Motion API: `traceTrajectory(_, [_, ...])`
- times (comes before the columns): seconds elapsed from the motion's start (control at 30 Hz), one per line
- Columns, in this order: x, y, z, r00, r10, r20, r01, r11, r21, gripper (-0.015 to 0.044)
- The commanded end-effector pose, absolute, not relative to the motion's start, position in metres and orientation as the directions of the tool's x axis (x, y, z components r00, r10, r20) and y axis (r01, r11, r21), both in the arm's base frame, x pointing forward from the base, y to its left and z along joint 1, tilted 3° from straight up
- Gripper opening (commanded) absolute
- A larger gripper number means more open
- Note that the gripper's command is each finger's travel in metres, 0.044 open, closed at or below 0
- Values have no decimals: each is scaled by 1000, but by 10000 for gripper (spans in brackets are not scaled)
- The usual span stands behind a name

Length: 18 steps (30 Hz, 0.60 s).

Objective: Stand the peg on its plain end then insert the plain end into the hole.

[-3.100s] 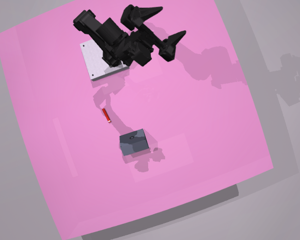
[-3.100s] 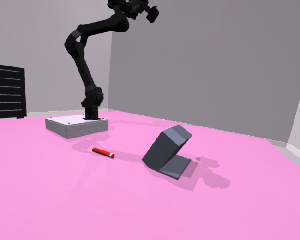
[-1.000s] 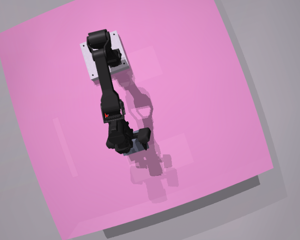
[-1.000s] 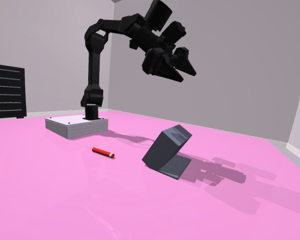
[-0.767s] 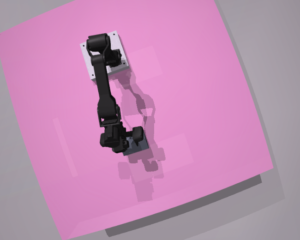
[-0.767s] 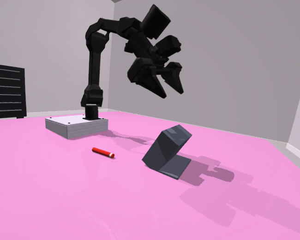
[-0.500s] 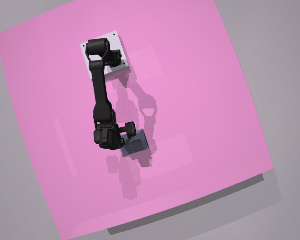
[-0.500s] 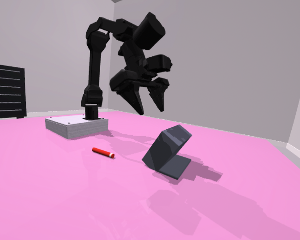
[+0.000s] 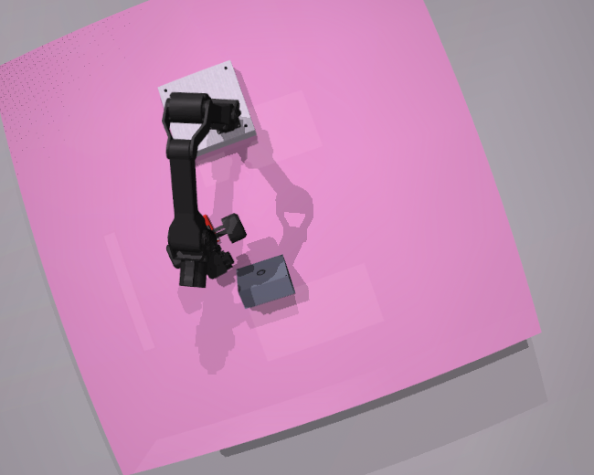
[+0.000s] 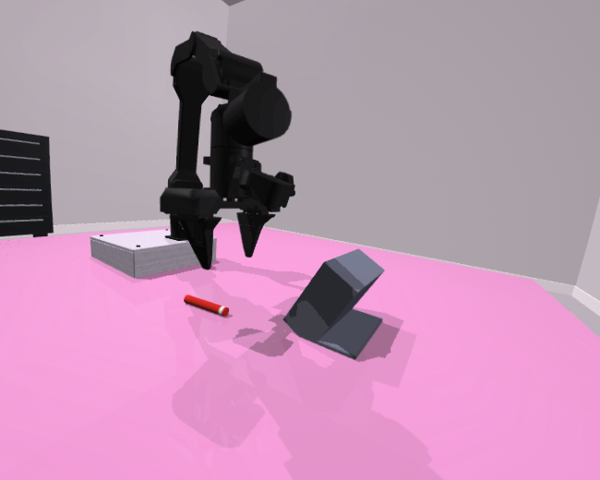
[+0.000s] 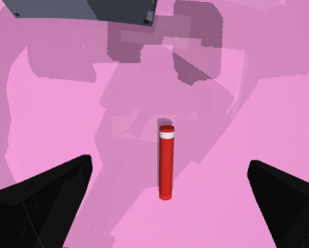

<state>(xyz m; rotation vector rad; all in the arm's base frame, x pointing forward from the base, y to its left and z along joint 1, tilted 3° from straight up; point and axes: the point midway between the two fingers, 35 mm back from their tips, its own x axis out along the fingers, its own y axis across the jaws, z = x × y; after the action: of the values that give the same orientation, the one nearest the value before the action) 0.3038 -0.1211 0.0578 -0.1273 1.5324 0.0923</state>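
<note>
A red peg (image 9: 206, 221) (image 10: 204, 305) (image 11: 166, 167) lies on its side on the table. Its white band is at the end nearer the panel, the upper end in the wrist view. In the top view the arm hides most of it. My gripper (image 10: 227, 262) (image 11: 172, 166) is open and empty, pointing down above the peg, with a finger to each side of it in the wrist view. The slate-grey sloped panel (image 9: 270, 290) (image 10: 316, 300) (image 11: 72, 10) stands apart from the peg. Its hole (image 9: 260, 272) shows in the top view; the exterior view does not show it.
The pale metal base plate (image 9: 213, 81) (image 10: 164, 259) lies under the arm's base. The pink table (image 9: 420, 248) (image 10: 100, 400) carries broad arm shadows. A black drawer cabinet (image 10: 25, 182) stands in the background at the left of the exterior view.
</note>
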Motion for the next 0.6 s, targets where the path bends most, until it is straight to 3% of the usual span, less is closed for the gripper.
traceTrajectory(0.0, [292, -125, 53, -20, -18, -1000, -175, 984, -14, 440])
traceTrajectory(0.57, [293, -126, 31, -19, -18, -1000, -174, 985, -14, 440])
